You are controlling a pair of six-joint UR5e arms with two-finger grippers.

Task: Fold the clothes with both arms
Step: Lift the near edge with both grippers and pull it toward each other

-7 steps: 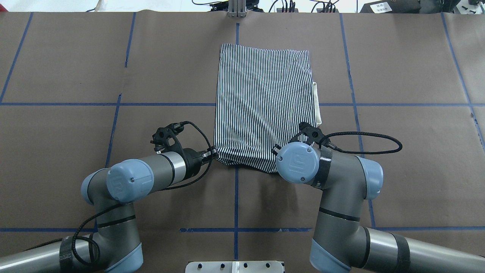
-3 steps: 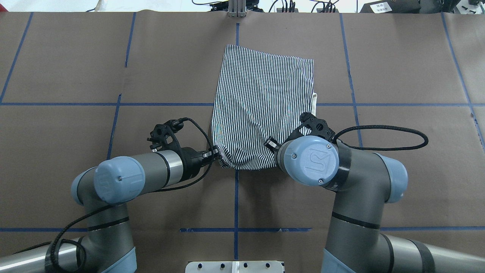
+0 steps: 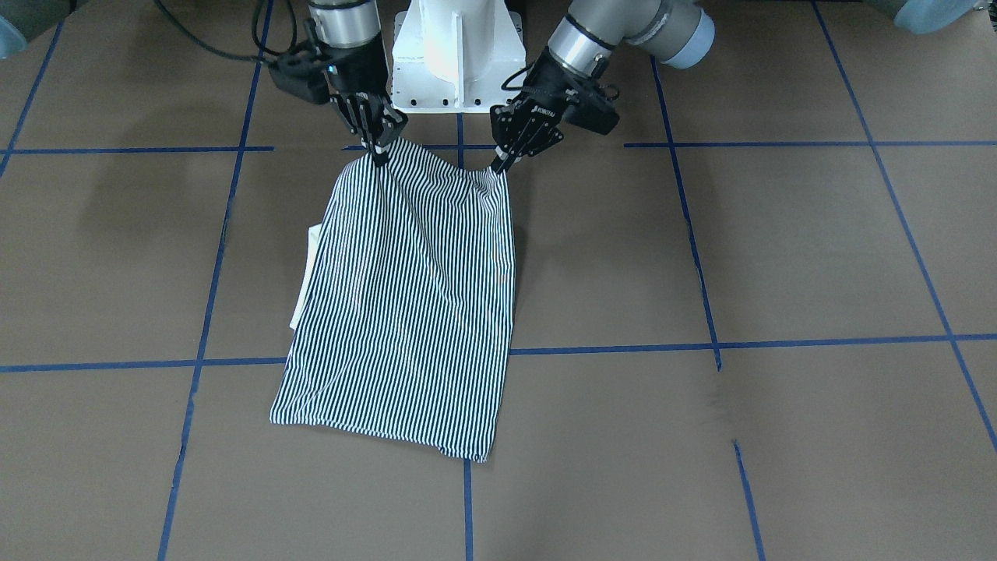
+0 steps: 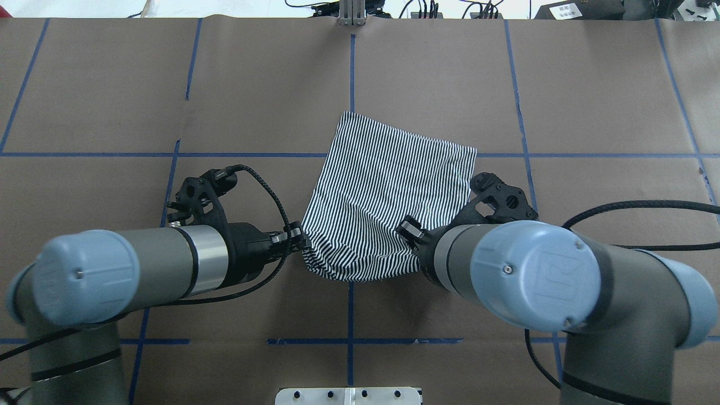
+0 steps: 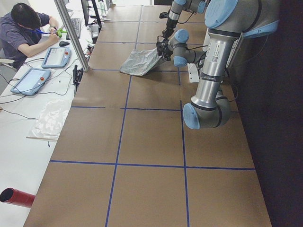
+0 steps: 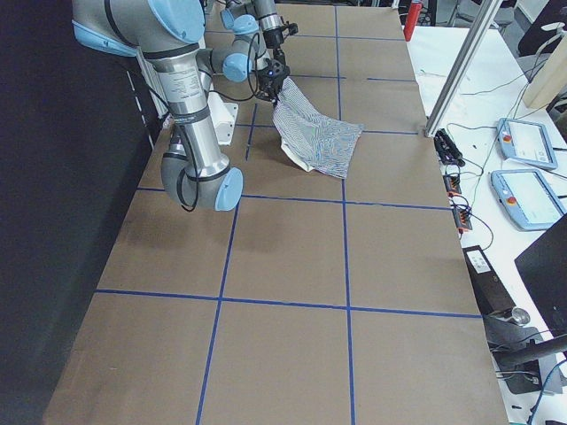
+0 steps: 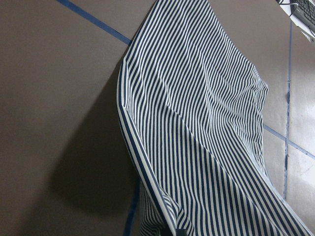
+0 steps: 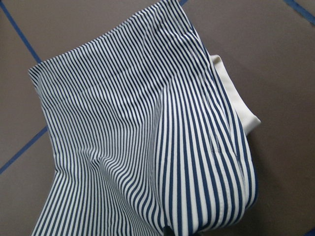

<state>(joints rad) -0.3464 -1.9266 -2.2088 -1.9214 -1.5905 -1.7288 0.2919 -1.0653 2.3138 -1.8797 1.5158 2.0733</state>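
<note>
Up and back toward the robot's base come your left gripper (image 3: 498, 164) and right gripper (image 3: 379, 156) over the past second, and the polo shirt (image 3: 413, 296) slides with them. Its far edge, which lay well up the desk (image 3: 779, 249) a second ago, now sits just beyond the cross line of blue tape (image 4: 590, 155) in the overhead view.

Each gripper is clenched on a near corner of the shirt, left on the corner at the robot's left, right on the corner at its right. Between the two pinches the striped cloth sags a little and puckers into folds. You see that near edge held clear of the desk, while the fabric slopes away and down until the far edge lies flat on the brown paper. Both wrist cameras look down that slope, with a dark shadow under the raised cloth on the left.

On the robot's right side the cream collar (image 3: 306, 282) pokes out from under the striped layer; the overhead view, which showed it a second ago, now hides it.

Behind the grippers the two arms (image 4: 185, 264) angle in from either side of the white pedestal (image 3: 456, 54).
</note>
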